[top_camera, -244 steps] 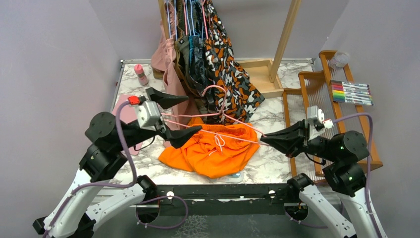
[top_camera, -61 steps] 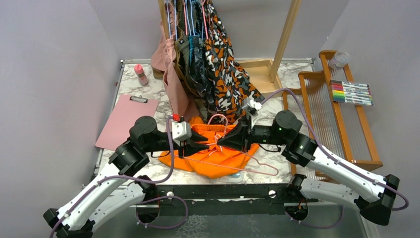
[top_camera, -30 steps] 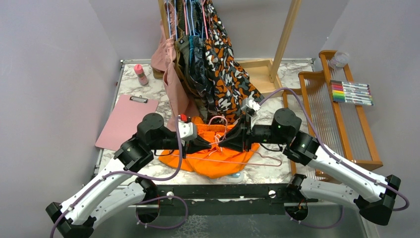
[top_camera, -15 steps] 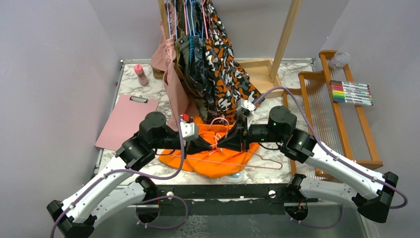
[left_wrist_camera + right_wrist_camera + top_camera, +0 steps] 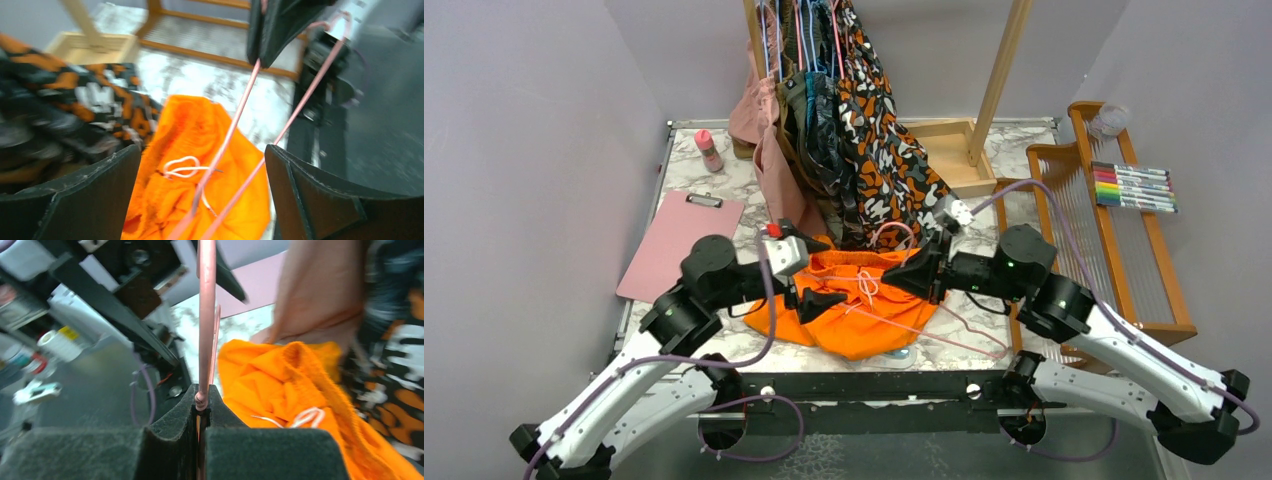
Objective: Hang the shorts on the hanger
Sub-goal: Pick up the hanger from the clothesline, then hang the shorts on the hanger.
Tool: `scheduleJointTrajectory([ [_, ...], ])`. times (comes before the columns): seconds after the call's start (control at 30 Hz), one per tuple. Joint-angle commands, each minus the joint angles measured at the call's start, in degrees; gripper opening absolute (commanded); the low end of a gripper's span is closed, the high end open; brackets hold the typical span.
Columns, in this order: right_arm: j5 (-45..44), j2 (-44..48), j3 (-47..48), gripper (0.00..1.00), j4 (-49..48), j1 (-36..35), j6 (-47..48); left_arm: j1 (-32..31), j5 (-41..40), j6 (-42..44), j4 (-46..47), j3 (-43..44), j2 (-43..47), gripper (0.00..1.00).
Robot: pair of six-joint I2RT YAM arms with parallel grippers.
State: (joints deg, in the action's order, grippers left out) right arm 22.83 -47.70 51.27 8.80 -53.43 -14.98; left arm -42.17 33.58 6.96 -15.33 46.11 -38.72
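Just let go with the left gripper (image 5: 202, 150), jaws now wide and empty; clamped tight on the hanger (image 5: 206, 315) wire with the right gripper (image 5: 899, 278). Leaves the shorts (image 5: 864, 320) heaped mid-frame on the counter (image 5: 984, 235), wire held in the air above them, one-handed lift to come.

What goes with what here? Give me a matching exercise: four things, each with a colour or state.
1 left gripper
2 right gripper
3 shorts
4 clipboard

A shut on the hanger
B pink, lying flat
C open
D orange, crumpled

Pairs: 1-C, 2-A, 3-D, 4-B
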Motion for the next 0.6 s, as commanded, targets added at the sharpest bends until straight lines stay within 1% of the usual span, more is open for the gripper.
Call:
scheduleJointTrajectory([
  [0.0, -15.34, 5.93, 0.81, 0.01, 5.78, -0.35, 4.05, 0.16, -20.37, -3.53, 2.61, -1.75, 8.43, 0.99],
  [0.13, -18.71, 9.16, 0.82, 0.01, 11.86, -0.36, 5.92, 0.16, -33.62, -7.94, -1.65, -2.60, 10.39, 0.99],
  [0.23, -19.45, 9.99, 1.63, 0.01, 17.95, -0.36, 7.22, 0.16, -41.97, -15.17, -6.34, -3.04, 8.36, 0.99],
  [0.3, -21.20, 11.73, 0.93, 0.01, 19.56, -0.34, 7.03, 0.16, -44.24, -21.25, -9.53, -3.29, 5.88, 0.99],
  [0.4, -24.77, 15.19, -2.13, 0.01, 18.88, -0.35, 4.85, 0.16, -43.25, -29.41, -11.08, -4.71, 1.20, 0.99],
  [0.47, -24.42, 16.93, -3.56, 0.01, 18.30, -0.36, 4.12, 0.18, -43.72, -34.31, -10.43, -5.84, -1.62, 0.99],
  [0.57, -22.71, 19.15, -5.27, 0.01, 16.93, -0.33, 3.73, 0.15, -48.79, -39.58, -9.98, -6.15, -5.11, 0.99],
])
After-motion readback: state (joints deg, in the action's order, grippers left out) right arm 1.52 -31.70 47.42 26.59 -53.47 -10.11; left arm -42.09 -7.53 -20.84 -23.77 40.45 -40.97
